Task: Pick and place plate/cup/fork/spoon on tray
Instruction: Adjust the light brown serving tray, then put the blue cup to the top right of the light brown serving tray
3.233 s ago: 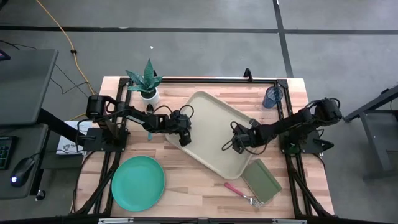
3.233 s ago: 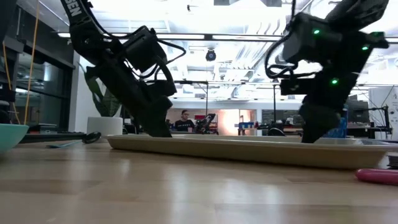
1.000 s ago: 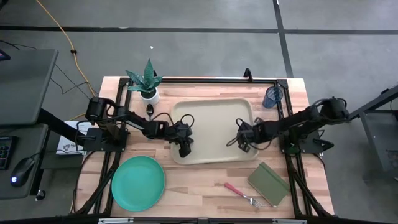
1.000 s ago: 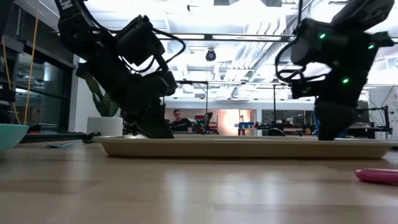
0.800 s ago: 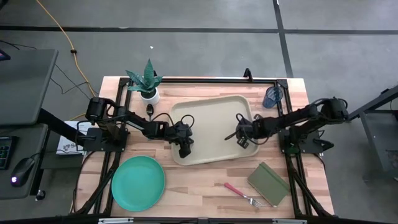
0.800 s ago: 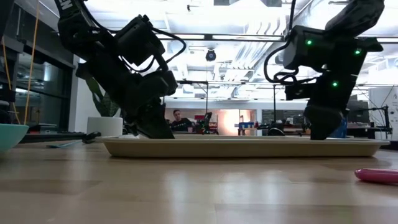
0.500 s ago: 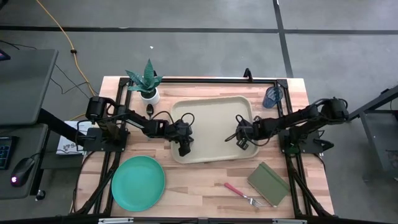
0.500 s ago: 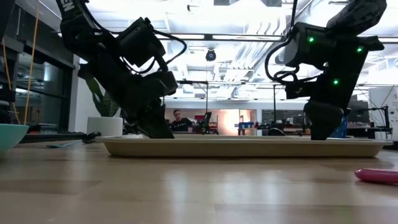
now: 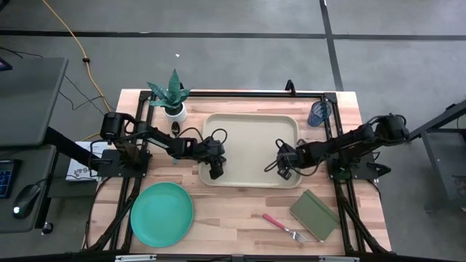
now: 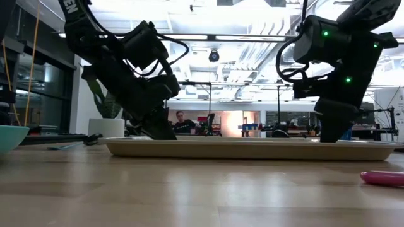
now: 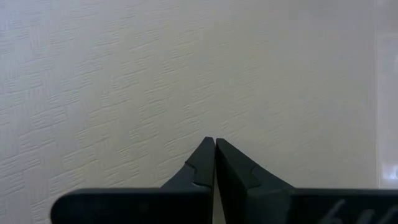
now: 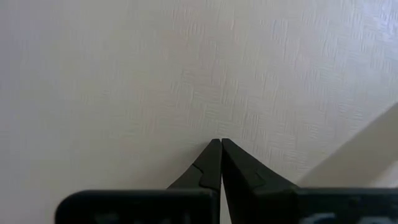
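High view: left claw (image 9: 215, 173) pressed together, tip down on the tray (image 9: 251, 125); right claw (image 9: 284, 172) likewise, holding nothing. One plate (image 9: 162, 214), one cup (image 9: 318, 113), one fork (image 9: 282, 226) on the bench (image 9: 218, 218); spoon (image 9: 175, 129) perhaps beside the plant (image 9: 172, 93).

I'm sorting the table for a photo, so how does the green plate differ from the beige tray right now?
The plate is round and teal-green; the tray is rectangular and beige. The plate is smaller than the tray. The plate lies untouched near the table's front-left corner, while the tray sits mid-table with the left hand and right hand shut over it. Both hold nothing.
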